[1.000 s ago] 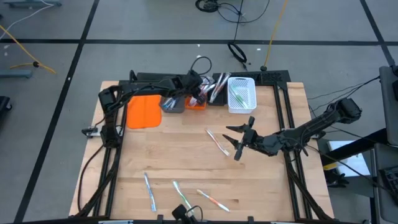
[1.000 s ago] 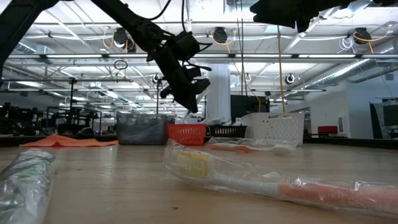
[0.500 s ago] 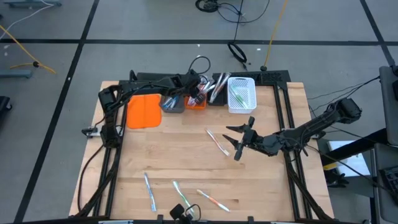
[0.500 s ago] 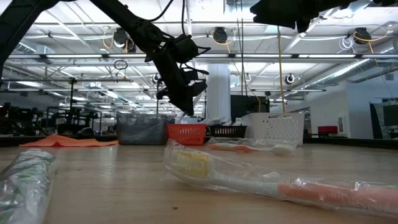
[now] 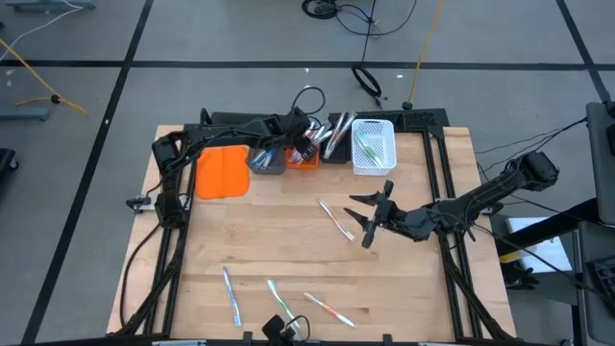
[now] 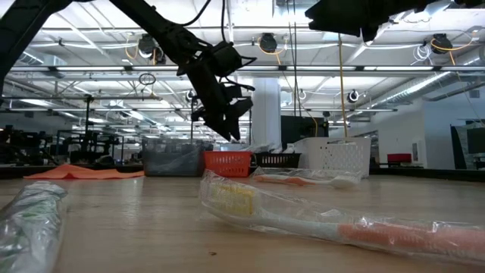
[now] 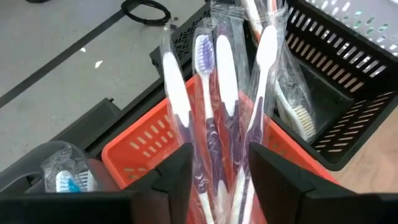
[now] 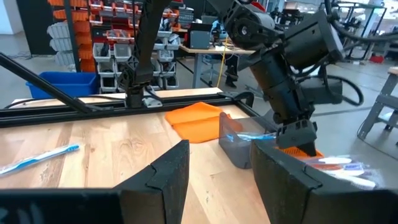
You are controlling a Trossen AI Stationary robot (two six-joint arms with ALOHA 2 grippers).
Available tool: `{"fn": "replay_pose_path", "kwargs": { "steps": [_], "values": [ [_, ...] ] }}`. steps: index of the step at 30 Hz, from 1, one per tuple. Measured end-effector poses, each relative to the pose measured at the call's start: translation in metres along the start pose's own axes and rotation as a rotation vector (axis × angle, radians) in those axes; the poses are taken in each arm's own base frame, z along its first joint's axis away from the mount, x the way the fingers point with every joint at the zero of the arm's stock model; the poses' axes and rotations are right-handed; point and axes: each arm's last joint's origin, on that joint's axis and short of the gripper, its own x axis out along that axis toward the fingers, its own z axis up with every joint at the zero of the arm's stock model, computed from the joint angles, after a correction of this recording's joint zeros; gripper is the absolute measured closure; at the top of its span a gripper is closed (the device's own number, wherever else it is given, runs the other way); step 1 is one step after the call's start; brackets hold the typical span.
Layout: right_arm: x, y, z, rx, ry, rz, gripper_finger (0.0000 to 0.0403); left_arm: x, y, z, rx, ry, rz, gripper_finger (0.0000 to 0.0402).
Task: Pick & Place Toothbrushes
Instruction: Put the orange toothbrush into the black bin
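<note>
Right end effector (image 5: 363,217), parted and empty, is nearer the loose toothbrush (image 5: 336,220) just left, long axis far-near; left end effector (image 7: 217,174) parted over orange bin (image 7: 146,146).

Orange bin (image 7: 140,146), black bin (image 7: 339,93), white-and-purple toothbrushes (image 7: 214,93)

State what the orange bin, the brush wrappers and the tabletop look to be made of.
Orange bin: looks like moulded plastic, matte, with slotted lattice walls. Brush wrappers: thin clear film, glossy and creased, with the brushes visible through it. Tabletop: pale wood, probably joined boards, with grain and plank seams showing.
</note>
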Motion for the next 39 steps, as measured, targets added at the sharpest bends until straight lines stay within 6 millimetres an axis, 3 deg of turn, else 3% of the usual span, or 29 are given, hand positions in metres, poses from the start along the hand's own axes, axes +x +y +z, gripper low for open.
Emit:
{"fn": "replay_pose_path", "kwargs": {
  "steps": [7, 15, 22, 28, 34, 39],
  "values": [
    [0.0, 0.0, -0.007, 0.027, 0.054, -0.004, 0.0238, -0.016, -0.006, 0.006, 0.007, -0.02, -0.124, 0.0219],
    [0.004, 0.006, -0.023, 0.031, 0.145, 0.062, 0.0238, -0.052, -0.036, 0.004, 0.19, -0.004, -0.309, 0.0218],
    [0.007, 0.009, -0.03, 0.018, 0.174, 0.058, 0.0238, -0.078, -0.096, -0.026, 0.529, 0.051, -0.466, 0.0218],
    [0.006, 0.009, -0.039, 0.074, 0.265, 0.101, 0.0238, -0.096, -0.137, -0.046, 0.636, 0.039, -0.498, 0.0218],
    [0.014, 0.018, -0.066, 0.086, 0.384, 0.091, 0.0238, -0.106, -0.155, -0.062, 0.681, 0.039, -0.432, 0.0218],
    [0.021, 0.022, -0.088, 0.094, 0.454, 0.049, 0.0238, -0.099, -0.154, -0.083, 0.681, 0.1, -0.392, 0.0218]
  ]
}}
